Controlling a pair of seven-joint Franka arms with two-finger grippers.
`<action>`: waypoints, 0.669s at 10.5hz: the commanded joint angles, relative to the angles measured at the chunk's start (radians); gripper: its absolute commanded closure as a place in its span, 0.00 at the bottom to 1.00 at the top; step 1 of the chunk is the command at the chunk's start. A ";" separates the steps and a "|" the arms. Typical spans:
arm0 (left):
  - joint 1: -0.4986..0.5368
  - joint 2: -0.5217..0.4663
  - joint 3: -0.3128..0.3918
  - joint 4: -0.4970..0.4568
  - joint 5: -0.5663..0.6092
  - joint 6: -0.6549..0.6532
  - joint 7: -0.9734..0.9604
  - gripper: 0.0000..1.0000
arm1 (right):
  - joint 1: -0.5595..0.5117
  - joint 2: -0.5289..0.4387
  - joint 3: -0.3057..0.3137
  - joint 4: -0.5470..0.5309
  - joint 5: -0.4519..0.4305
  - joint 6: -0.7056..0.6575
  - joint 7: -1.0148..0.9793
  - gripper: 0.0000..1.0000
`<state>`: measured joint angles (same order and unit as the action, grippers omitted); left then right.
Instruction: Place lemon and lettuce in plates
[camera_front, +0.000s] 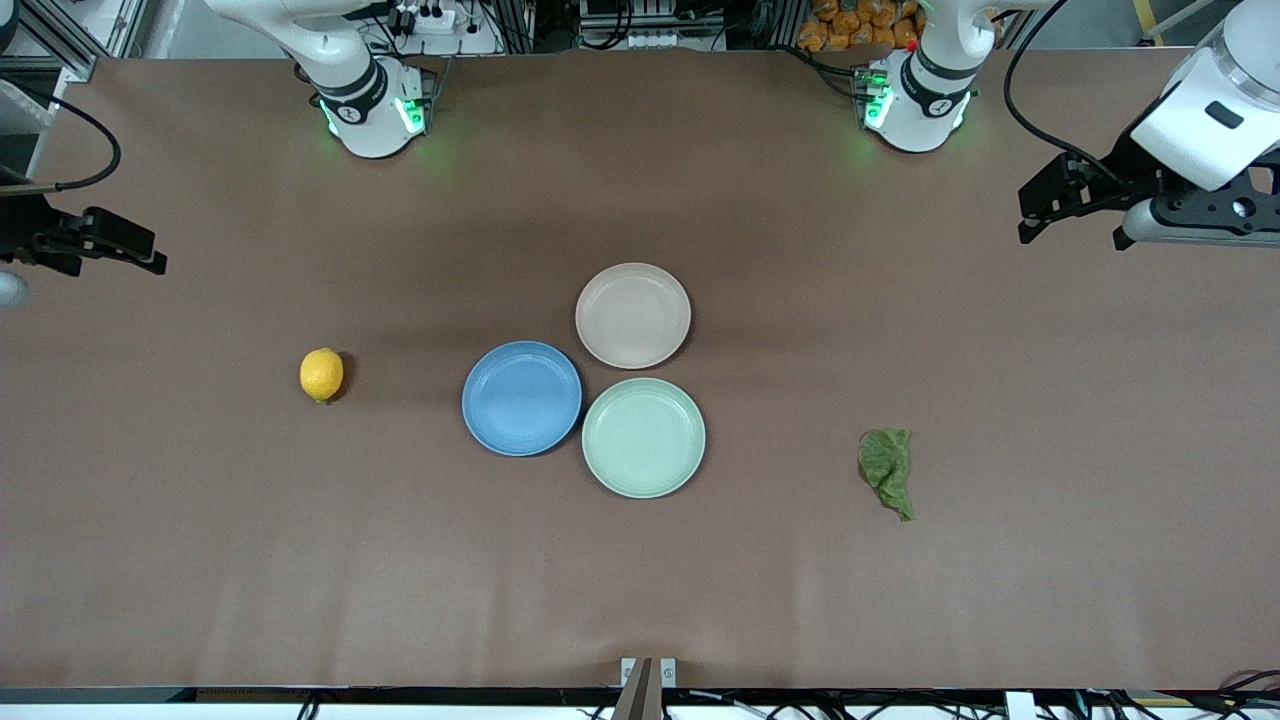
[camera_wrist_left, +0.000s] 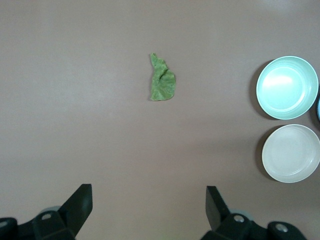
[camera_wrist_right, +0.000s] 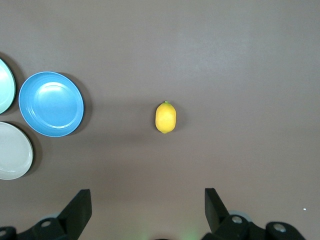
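Note:
The yellow lemon (camera_front: 321, 374) lies on the table toward the right arm's end, beside the blue plate (camera_front: 521, 398); the right wrist view shows both, the lemon (camera_wrist_right: 165, 117) and the blue plate (camera_wrist_right: 51, 103). The beige-pink plate (camera_front: 632, 315) sits farther from the front camera, and both plates are empty. The dark green lettuce leaf (camera_front: 888, 468) lies toward the left arm's end and shows in the left wrist view (camera_wrist_left: 162, 81). My left gripper (camera_front: 1028, 218) (camera_wrist_left: 149, 200) is open and empty, high over the table's left-arm end. My right gripper (camera_front: 155, 255) (camera_wrist_right: 148, 202) is open and empty, high over the right-arm end.
A pale mint-green plate (camera_front: 643, 437), empty, sits close to the blue and beige-pink plates on the side nearer the front camera. The brown table (camera_front: 900, 620) is bare around the lemon and the lettuce. The arm bases stand along the edge farthest from the front camera.

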<state>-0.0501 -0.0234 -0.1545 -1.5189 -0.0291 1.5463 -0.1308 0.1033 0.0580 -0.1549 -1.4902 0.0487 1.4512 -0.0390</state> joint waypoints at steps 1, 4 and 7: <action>0.007 0.004 -0.008 0.023 -0.009 -0.018 0.007 0.00 | 0.006 -0.009 -0.005 -0.008 0.014 0.003 0.016 0.00; 0.009 0.010 0.000 0.025 -0.014 -0.018 0.005 0.00 | 0.006 -0.009 -0.005 -0.008 0.014 0.003 0.016 0.00; -0.004 0.063 -0.003 0.023 -0.014 -0.006 -0.001 0.00 | 0.007 -0.010 -0.005 -0.008 0.014 0.003 0.016 0.00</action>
<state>-0.0508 -0.0062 -0.1536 -1.5194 -0.0291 1.5462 -0.1308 0.1033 0.0581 -0.1549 -1.4903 0.0488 1.4515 -0.0390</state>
